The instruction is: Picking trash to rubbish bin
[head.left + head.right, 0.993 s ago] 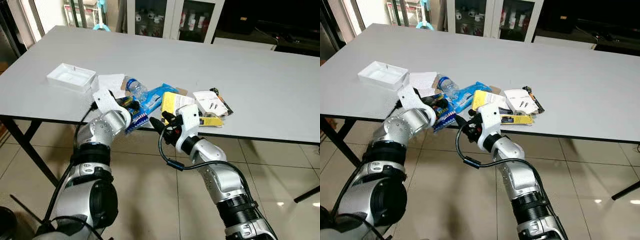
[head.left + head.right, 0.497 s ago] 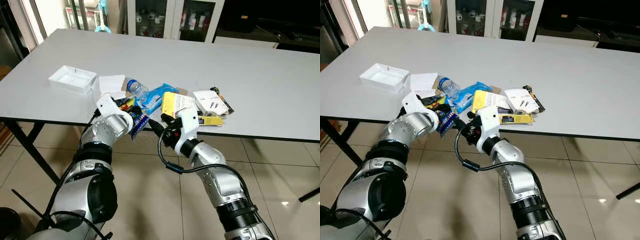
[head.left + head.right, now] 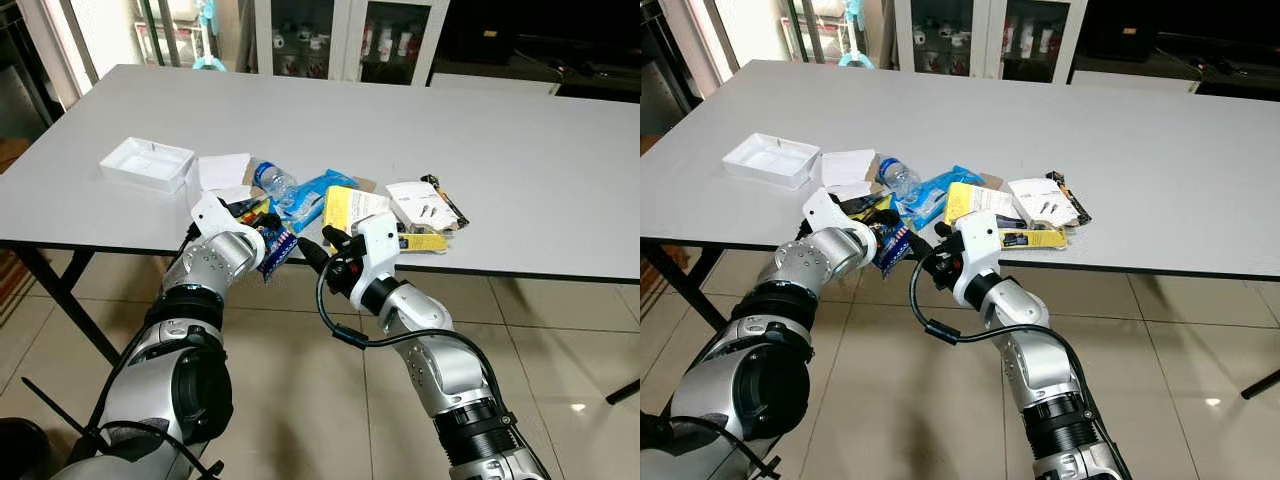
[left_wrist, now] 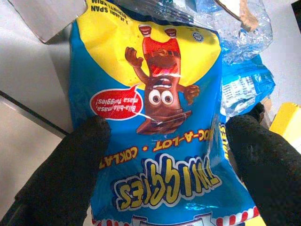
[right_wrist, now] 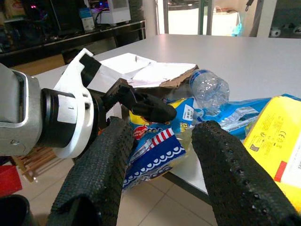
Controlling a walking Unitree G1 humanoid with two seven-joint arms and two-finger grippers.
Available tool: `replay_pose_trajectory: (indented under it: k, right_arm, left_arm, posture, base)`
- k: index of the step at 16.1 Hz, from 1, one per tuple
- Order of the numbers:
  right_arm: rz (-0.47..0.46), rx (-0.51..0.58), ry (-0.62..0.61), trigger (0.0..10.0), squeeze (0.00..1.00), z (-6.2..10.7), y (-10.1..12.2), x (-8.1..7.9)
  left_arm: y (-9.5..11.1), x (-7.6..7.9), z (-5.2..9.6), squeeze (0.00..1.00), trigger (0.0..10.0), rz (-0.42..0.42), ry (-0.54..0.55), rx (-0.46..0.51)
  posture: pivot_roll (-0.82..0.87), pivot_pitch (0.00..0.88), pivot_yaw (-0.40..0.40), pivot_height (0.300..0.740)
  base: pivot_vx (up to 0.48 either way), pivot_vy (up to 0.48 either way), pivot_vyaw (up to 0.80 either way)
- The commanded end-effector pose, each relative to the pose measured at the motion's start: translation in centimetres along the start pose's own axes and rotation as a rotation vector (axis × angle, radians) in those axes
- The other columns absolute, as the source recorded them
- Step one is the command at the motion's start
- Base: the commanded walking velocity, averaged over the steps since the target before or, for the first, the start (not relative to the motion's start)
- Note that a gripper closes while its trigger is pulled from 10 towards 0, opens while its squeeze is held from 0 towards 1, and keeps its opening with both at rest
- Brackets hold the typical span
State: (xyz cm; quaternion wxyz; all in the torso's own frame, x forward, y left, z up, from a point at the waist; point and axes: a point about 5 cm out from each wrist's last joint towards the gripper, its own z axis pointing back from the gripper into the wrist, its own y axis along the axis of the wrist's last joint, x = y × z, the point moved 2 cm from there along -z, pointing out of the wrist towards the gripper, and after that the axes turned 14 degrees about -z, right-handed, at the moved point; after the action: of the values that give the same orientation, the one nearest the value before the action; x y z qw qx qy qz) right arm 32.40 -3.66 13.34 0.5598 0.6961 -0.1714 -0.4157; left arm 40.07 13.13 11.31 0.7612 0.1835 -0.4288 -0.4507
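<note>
- my left gripper is at the near edge of the table, and the blue snack packet lies between my two fingers.
- the fingers are spread about as wide as the packet. i think they pinch its sides, but i cannot tell for sure.
- the packet hangs part way off the table edge, with its far end toward the squashed water bottle and the rest of the trash pile.
- so the step in hand is picking up this one piece of trash. next i would need a firm squeeze, then pull it off the edge toward me.
- my right gripper is just beside it, fingers wide open and holding nothing, pointing at the same packet and at my left gripper.
- the two grippers are close, so i should pull back without bumping.
- there is open tiled floor below and behind my fingers.
- i see a black rubbish bin on the floor at the lower left.
</note>
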Motion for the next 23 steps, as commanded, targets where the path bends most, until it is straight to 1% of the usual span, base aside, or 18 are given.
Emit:
replay_pose_trajectory:
  k: [1,2,3,4,12,23]
  right_arm:
    - [-0.012,-0.002,-0.008,10.0,0.0,0.2,0.0,0.2]
    - [-0.012,-0.003,-0.006,10.0,0.0,0.2,0.0,0.1]
    - [-0.012,-0.004,-0.006,10.0,0.0,0.2,0.0,0.1]
    - [-0.016,-0.003,-0.007,10.0,0.0,0.2,0.0,0.0]
    - [-0.034,-0.011,-0.016,10.0,0.0,0.5,-0.7,-0.2]
    - [-0.031,-0.012,-0.015,10.0,0.0,0.4,-0.5,0.0]
  left_arm:
    - [-4.9,-2.0,-0.7,0.0,9.5,0.024,0.063,-0.187]
    - [-5.3,-2.3,-0.7,0.0,1.2,0.029,0.072,-0.199]
    - [-5.4,-2.4,-0.7,0.0,1.2,0.03,0.075,-0.203]
    - [-5.6,-2.4,-0.7,0.0,0.0,0.029,0.074,-0.209]
    - [-6.7,-2.5,-0.6,0.0,0.0,0.014,0.061,-0.251]
    - [-6.4,-1.9,-0.6,0.0,0.0,0.007,0.037,-0.234]
  posture:
    - [-0.01,0.04,-0.05,0.74]
    - [-0.01,0.041,-0.047,0.74]
    - [-0.01,0.041,-0.047,0.74]
    - [-0.01,0.043,-0.044,0.74]
    - [-0.01,0.069,-0.033,0.74]
    - [-0.01,0.058,-0.038,0.74]
  base:
    - [0.0,0.0,0.0]
    - [0.0,0.0,0.0]
    - [0.0,0.0,0.0]
    - [0.0,0.0,0.0]
    - [0.0,0.0,0.0]
    - [0.0,0.0,0.0]
